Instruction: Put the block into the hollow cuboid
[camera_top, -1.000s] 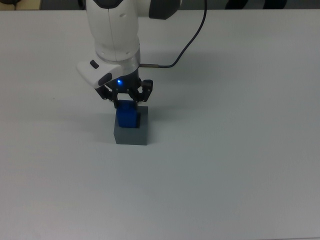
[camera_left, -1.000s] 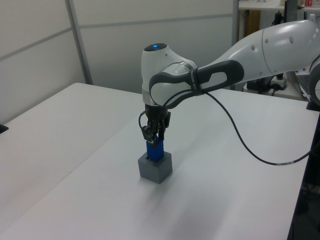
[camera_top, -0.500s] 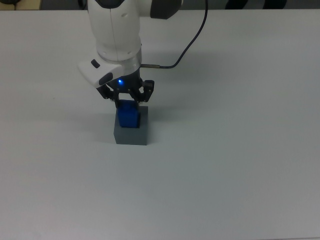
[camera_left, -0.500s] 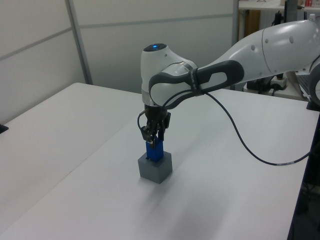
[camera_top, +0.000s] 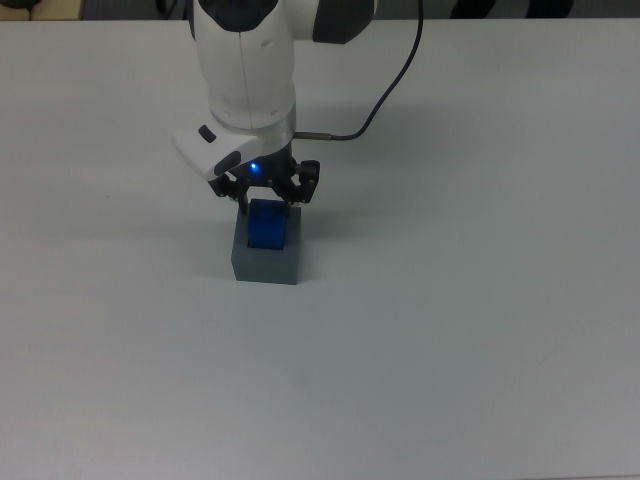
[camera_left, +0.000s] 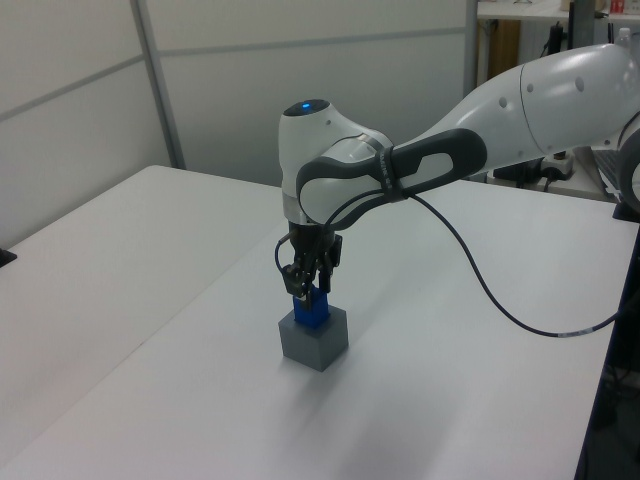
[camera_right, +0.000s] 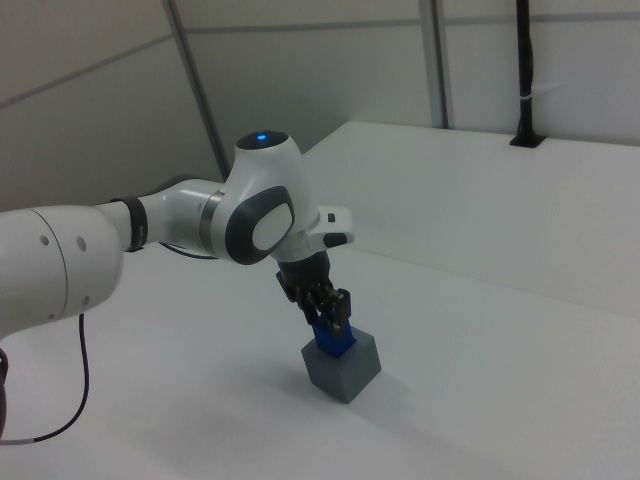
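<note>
We see even, bright, diffuse light on the white table (camera_top: 480, 330), faint soft shadows near centre frame, no glare, everything reasonably sharp.

Setting: robotics laboratory or test cell.
Evidence, worktop (camera_left: 120, 300): broad, plain white, bare surface.
Evidence, arm (camera_left: 520, 110): white industrial robot arm with a black cable (camera_left: 480, 290) trailing over the worktop.
Evidence, walls (camera_left: 230, 80): pale partition panels with metal framing along the far edge.
Evidence, background (camera_left: 540, 170): benches and equipment beyond the far corner.

Bright blue block (camera_top: 266, 225); matte grey hollow cuboid (camera_top: 266, 264); white table (camera_top: 480, 330).
</note>
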